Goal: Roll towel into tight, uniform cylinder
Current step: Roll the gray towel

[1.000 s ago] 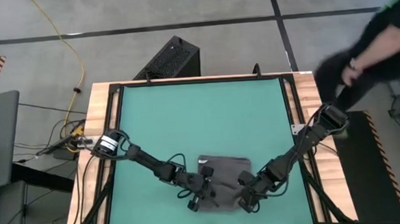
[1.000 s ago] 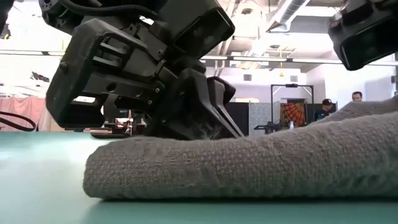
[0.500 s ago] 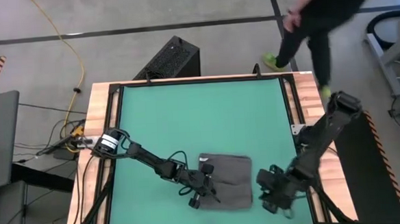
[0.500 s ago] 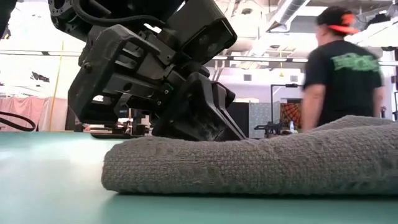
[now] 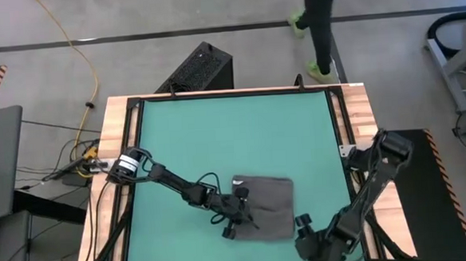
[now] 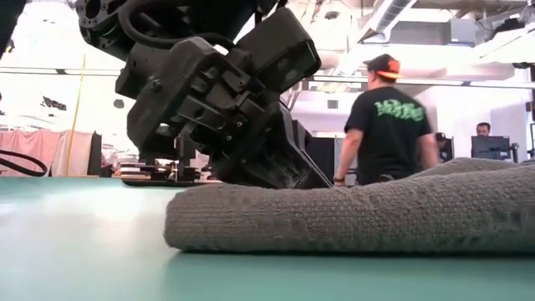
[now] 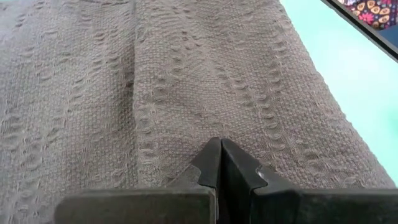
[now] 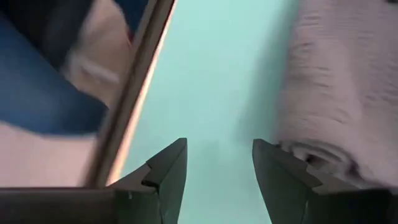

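Note:
The dark grey towel (image 5: 267, 208) lies folded in several layers on the teal mat (image 5: 233, 138), near the table's near edge. It fills the left wrist view (image 7: 186, 81) and lies as a low mound in the low view (image 6: 376, 219). My left gripper (image 5: 244, 216) is shut, its tips (image 7: 219, 148) on the towel's left part. My right gripper (image 5: 301, 228) is open and empty. It stands off the towel's right edge (image 8: 336, 93), over bare mat, by the near right corner. My left gripper presses its shut fingertips (image 7: 211, 163) on the towel's top surface (image 7: 219, 127), near the left edge. The fingers slant down from the table's left (image 6: 288, 163). The towel lies flat on the mat beneath them. Whether any cloth is caught between the tips, I cannot tell.
A black box (image 5: 200, 69) stands on the floor past the table's far edge. A person (image 5: 317, 18) walks behind the table and also shows in the low view (image 6: 386, 121). The wooden table frame (image 5: 367, 123) runs along the right. Bare mat lies toward the far edge.
My right gripper has drawn back from the towel's right edge toward the table's near right corner. My left gripper has shifted a little toward the table's far edge, and the towel has moved with it. The person has walked along behind the table.

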You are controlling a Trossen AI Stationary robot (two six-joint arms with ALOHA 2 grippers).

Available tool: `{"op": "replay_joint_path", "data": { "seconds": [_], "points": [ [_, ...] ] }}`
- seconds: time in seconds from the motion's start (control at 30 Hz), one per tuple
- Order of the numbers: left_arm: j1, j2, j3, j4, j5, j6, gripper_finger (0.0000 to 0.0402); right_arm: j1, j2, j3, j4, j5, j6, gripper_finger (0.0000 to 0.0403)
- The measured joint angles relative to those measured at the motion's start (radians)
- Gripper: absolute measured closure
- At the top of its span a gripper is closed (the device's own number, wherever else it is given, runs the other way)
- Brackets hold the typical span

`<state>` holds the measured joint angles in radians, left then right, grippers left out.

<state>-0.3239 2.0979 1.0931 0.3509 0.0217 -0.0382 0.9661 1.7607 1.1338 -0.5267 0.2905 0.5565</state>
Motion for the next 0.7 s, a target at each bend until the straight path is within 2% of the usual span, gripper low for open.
{"op": "replay_joint_path", "data": {
  "seconds": [0.2, 0.37, 0.53, 0.7],
  "points": [
    [0.018, 0.000, 0.000, 0.002, -0.001, -0.028, 0.0401, 0.015, 0.137, 0.219, -0.295, 0.043, -0.091, 0.0153],
    [0.032, 0.000, 0.000, 0.004, 0.027, -0.047, 0.0401, 0.040, 0.184, 0.328, -0.506, 0.187, -0.053, 0.0143],
    [0.032, 0.000, 0.000, 0.004, 0.042, -0.048, 0.0401, 0.031, 0.184, 0.330, -0.513, 0.313, -0.061, 0.0142],
    [0.032, 0.000, 0.000, 0.005, 0.042, -0.042, 0.0401, -0.008, 0.191, 0.304, -0.423, 0.276, -0.106, 0.0142]
  ]
}}
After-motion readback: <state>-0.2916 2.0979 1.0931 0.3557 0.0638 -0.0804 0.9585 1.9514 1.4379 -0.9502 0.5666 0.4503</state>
